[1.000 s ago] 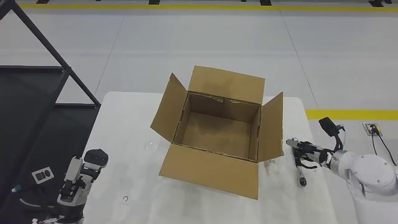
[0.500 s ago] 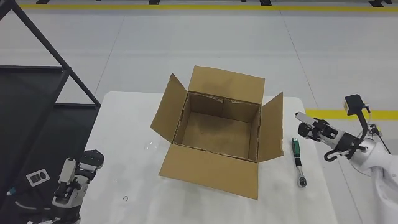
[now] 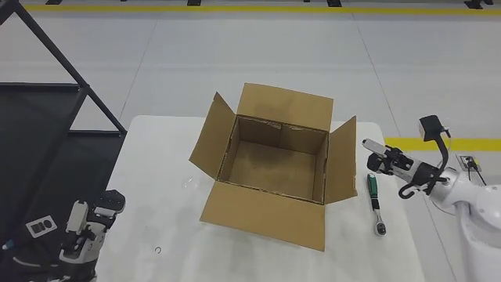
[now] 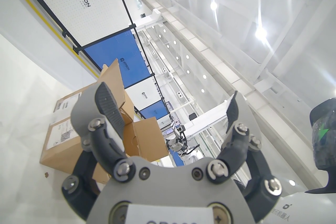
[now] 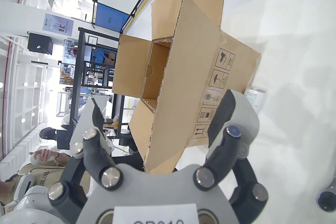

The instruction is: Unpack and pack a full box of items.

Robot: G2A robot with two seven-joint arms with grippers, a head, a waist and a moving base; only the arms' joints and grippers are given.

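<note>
A white bench [image 3: 156, 204] was set on a pale floor bordered by blue and white panels; the cardboard box [image 3: 274, 168] was stood at the centre of the frame, its flaps spread open; a green-handled ratchet [image 3: 375, 200] was laid on the bench just right of the box; the right claw [image 3: 374, 157] was held open just above the ratchet in the frame; the left claw [image 4: 168, 101] was held open at the lower left, by the bench's edge.

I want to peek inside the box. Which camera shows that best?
The top view looks down into the open box, showing its floor. The right wrist view shows some inside; the left wrist view, its outer walls.
</note>
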